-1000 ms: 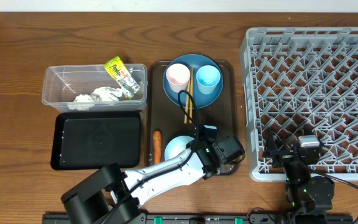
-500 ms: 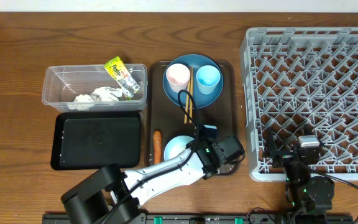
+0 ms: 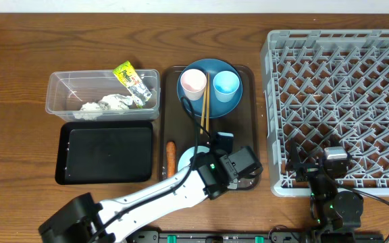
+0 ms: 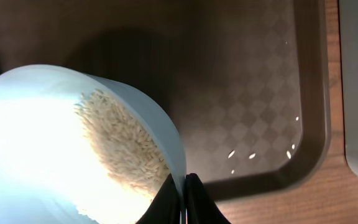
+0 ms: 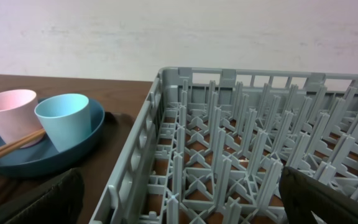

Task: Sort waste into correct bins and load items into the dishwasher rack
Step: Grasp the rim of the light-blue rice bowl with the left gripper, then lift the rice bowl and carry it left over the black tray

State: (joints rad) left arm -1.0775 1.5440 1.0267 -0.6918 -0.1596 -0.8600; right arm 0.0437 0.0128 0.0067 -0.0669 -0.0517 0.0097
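Note:
In the left wrist view my left gripper (image 4: 183, 198) is shut on the rim of the white bowl (image 4: 55, 149), which is tilted and holds rice scraps (image 4: 126, 152). From overhead the bowl (image 3: 188, 157) sits at the near end of the brown tray (image 3: 242, 121), beside the carrot (image 3: 170, 156). Farther back on that tray, the blue plate (image 3: 213, 102) carries the pink cup (image 3: 193, 83), light blue cup (image 3: 226, 84) and chopsticks (image 3: 204, 108). My right gripper (image 5: 179, 202) stands open at the near left corner of the dishwasher rack (image 3: 343, 94).
The clear tub (image 3: 63, 88) at the left holds crumpled paper (image 3: 103, 104) and the snack wrapper (image 3: 130, 79). The black tray (image 3: 107, 152) lies in front of it. A few rice grains (image 4: 252, 155) lie on the brown tray's floor (image 4: 247, 81).
My left gripper has closed on the bowl's rim, and the left gripper has risen a little. The right arm has not moved.

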